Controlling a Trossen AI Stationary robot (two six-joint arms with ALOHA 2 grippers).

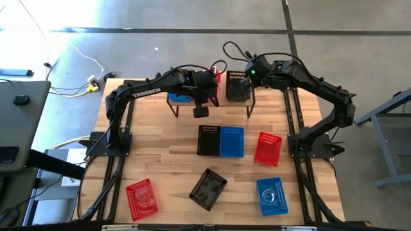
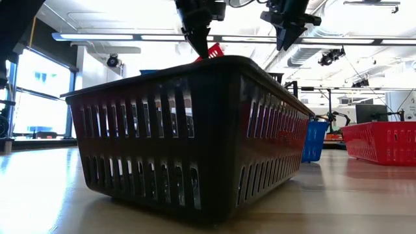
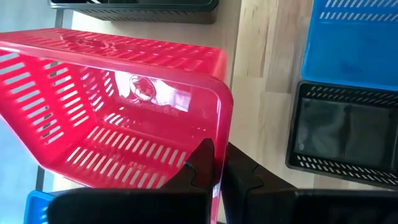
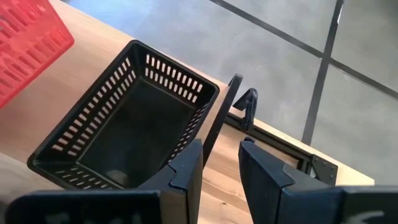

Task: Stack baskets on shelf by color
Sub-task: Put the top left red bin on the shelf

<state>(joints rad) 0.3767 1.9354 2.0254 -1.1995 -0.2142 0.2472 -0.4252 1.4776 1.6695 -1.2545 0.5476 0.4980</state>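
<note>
The shelf (image 1: 221,102) stands at the table's far middle. A blue basket (image 1: 178,97) sits on its left end and a black basket (image 1: 236,86) on its right end. My left gripper (image 1: 207,88) is over the shelf's middle, shut on a red basket (image 3: 124,112) that it holds tilted above the board. My right gripper (image 4: 221,165) is open just above the black basket's right end (image 4: 205,99), touching nothing. In the low view the left gripper (image 2: 198,32) and right gripper (image 2: 286,32) come down from above behind a near black basket (image 2: 188,143). My left gripper holds the red basket by its end wall near a corner of the rim (image 3: 219,146), one finger (image 3: 202,165) inside the basket and the other outside. The fingers come from above, slanting down. The basket hangs tilted, its opening turned toward the wrist camera, lifted clear of the shelf.
Six baskets lie on the tabletop: black (image 1: 209,140) and blue (image 1: 232,141) side by side at the middle, red (image 1: 268,148) to their right, and red (image 1: 142,198), black (image 1: 208,189) and blue (image 1: 271,196) along the near edge.
</note>
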